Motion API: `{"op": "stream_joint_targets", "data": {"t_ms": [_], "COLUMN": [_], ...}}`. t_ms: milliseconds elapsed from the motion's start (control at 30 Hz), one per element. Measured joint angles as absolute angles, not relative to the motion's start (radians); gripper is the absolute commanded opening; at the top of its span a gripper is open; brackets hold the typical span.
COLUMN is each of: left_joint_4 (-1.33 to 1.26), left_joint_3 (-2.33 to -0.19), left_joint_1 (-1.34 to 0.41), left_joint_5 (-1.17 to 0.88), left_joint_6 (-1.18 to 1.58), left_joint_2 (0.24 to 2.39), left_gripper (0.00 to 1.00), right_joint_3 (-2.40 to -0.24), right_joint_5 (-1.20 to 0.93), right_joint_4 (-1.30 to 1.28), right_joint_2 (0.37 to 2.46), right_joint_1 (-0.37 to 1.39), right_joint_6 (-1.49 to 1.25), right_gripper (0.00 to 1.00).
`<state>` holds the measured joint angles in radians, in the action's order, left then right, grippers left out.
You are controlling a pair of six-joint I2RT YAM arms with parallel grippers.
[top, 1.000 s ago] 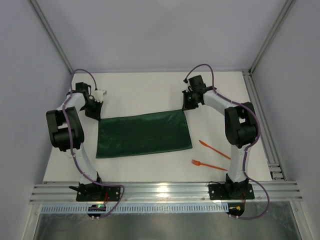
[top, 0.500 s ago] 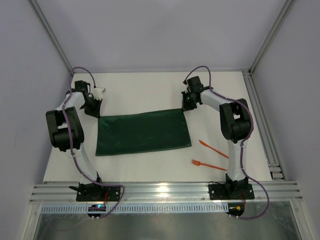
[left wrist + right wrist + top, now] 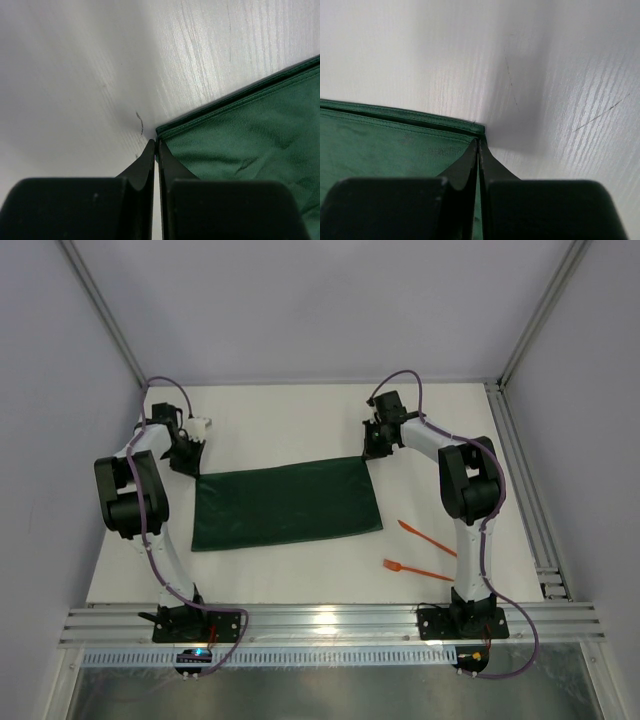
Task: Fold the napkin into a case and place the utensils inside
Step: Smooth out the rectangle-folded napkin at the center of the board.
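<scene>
- Top external view: the napkin (image 3: 287, 510) lay folded once, a wide oblong mid-table.
- Left gripper (image 3: 155, 150) and right gripper (image 3: 478, 147) were closed, tips at its far corners; a pinch on cloth was unclear.
- Both utensils (image 3: 418, 571) lay outside, to its right; further folding and loading remained.

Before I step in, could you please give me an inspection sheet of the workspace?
Surface: white table, faintly scratched.
Job's things: green napkin folded double, lying flat mid-table; two orange utensils on the table on its right, apart from it.
Clutter: nothing seen.
Grippers: left gripper and right gripper shut, tips at the napkin's far corners; grip on cloth unclear.
Cables: purple cables loop along both arms, off the cloth.
Surroundings: grey walls, metal rail at near edge.
</scene>
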<state>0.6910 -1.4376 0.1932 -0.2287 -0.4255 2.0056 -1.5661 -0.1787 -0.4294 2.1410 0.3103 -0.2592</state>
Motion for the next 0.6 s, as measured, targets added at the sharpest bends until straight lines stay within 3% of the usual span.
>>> {"op": "stream_joint_targets", "data": {"t_ms": [600], "left_joint_4": [0.678], "left_joint_3": [-1.438], "left_joint_1": [0.193], "left_joint_5": [-0.213], "left_joint_6": [-0.426], "left_joint_2": [2.006], "left_gripper": [0.00], "right_joint_3": [-1.589], "right_joint_5": [-0.170], "right_joint_4": [-0.406], "right_joint_2": [2.144], "right_joint_1": [0.310], "right_joint_6": [-0.286], "right_gripper": [0.04]}}
